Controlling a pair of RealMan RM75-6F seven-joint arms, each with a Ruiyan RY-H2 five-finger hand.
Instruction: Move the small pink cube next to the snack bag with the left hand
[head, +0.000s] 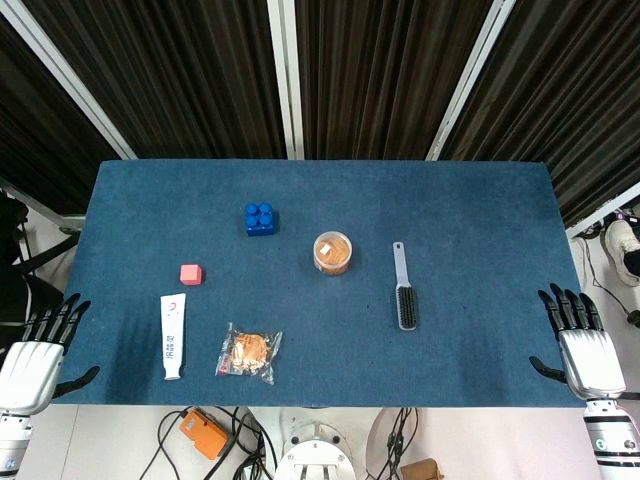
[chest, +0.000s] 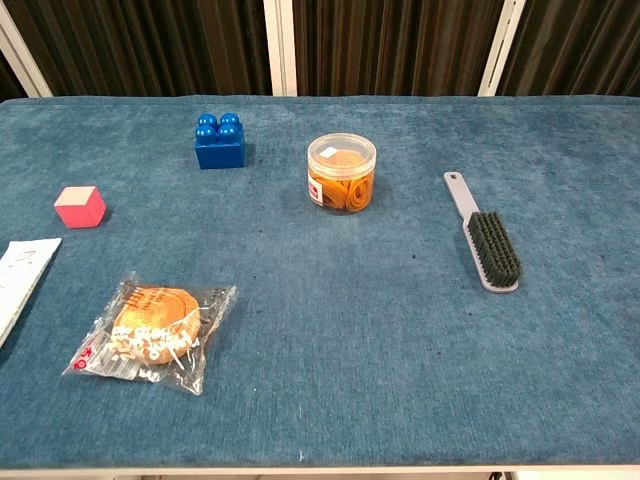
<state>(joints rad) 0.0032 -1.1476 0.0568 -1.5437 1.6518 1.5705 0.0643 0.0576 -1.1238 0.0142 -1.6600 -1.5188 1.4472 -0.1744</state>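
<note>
The small pink cube (head: 191, 274) (chest: 80, 206) sits on the blue table cloth, left of centre. The clear snack bag (head: 249, 353) (chest: 152, 334) lies nearer the front edge, to the right of and below the cube, apart from it. My left hand (head: 38, 355) hovers at the table's front left corner with fingers spread, holding nothing, well left of the cube. My right hand (head: 582, 347) is at the front right edge, fingers spread and empty. Neither hand shows in the chest view.
A white tube (head: 173, 335) (chest: 20, 275) lies just below the cube, left of the bag. A blue building block (head: 261, 219) (chest: 219, 141), a round jar of orange content (head: 333, 252) (chest: 342, 172) and a grey brush (head: 404, 290) (chest: 485, 243) lie further back and right.
</note>
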